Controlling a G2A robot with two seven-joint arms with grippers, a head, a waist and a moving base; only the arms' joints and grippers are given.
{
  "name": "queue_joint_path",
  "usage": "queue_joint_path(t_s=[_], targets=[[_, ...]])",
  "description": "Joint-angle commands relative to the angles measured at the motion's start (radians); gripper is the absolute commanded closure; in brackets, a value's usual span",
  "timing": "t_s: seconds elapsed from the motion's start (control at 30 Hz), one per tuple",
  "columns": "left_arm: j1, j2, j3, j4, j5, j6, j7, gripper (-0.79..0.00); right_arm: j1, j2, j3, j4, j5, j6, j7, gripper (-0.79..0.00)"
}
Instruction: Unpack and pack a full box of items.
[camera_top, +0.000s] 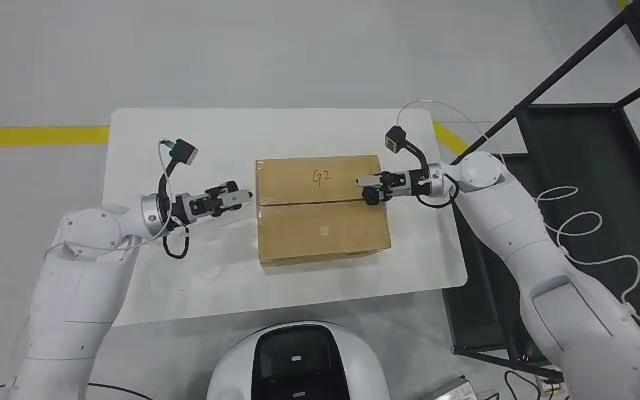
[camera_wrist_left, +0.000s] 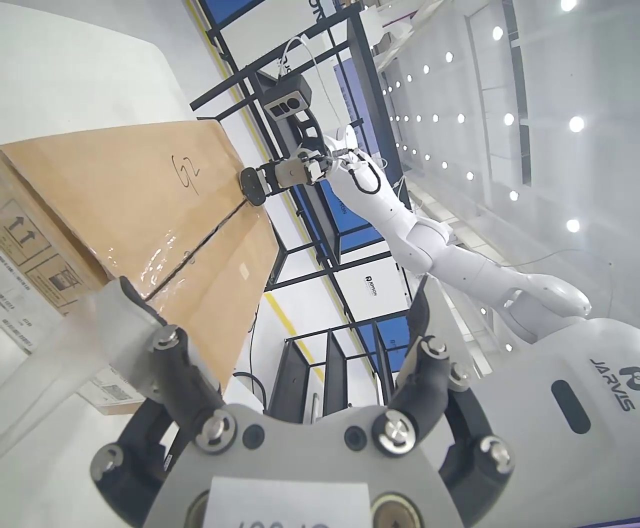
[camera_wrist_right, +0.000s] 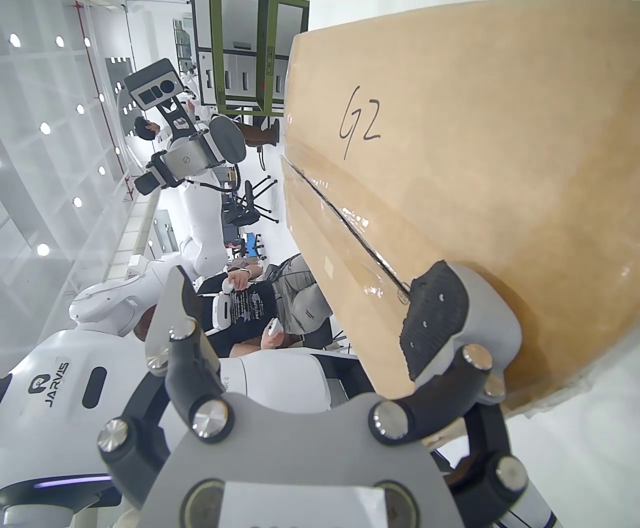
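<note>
Grey floor (camera_top: 300, 50) with a yellow line (camera_top: 50, 135) across it behind a white desk (camera_top: 150, 260). Dark metal rack (camera_top: 560, 200) stands just off the desk's right side.

Box (camera_top: 320, 215): plain cardboard, sits mid-desk, closed. Top flaps meet at a centre seam (camera_top: 310, 204) running left to right, with clear glossy tape (camera_wrist_left: 165, 255) over it. Handwritten mark on the far flap, shipping labels on the left side wall.

Left end effector (camera_top: 240, 194): level with the box top, at the left end of the seam, released, fingers spread wide. In its wrist view (camera_wrist_left: 270, 300) one finger (camera_wrist_left: 125, 310) sits right at the box's top edge beside the seam end and the other hangs off in free air. The near finger is blurred, so contact is probable but I can't confirm it.

Right end effector (camera_top: 368, 190): over the right end of the same seam, also released, gripping nothing. Wrist view (camera_wrist_right: 305, 300) shows one ribbed black pad (camera_wrist_right: 435, 320) lying against the top face of the box (camera_wrist_right: 475, 175) right where the seam ends, and the second finger well clear of the cardboard. Left wrist view confirms it, with the right end effector (camera_wrist_left: 255, 186) at the far end of the seam on the box (camera_wrist_left: 150, 190).

Both arms come in from opposite sides, roughly in line with the seam.
</note>
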Motion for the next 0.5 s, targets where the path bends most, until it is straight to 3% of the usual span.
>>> queue_joint_path(t_s=[0.0, 0.4, 0.47], targets=[[-0.001, 0.000, 0.001, 0.001, 0.001, 0.000, 0.000, -0.785, 0.000, 0.000, 0.000, 0.000, 0.000, 0.000, 0.000, -0.785], [-0.001, 0.000, 0.001, 0.001, 0.001, 0.000, 0.000, -0.785, 0.000, 0.000, 0.000, 0.000, 0.000, 0.000, 0.000, -0.785], [0.017, -0.003, 0.000, -0.023, -0.017, -0.005, 0.069, -0.785, 0.000, 0.000, 0.000, 0.000, 0.000, 0.000, 0.000, -0.785]])
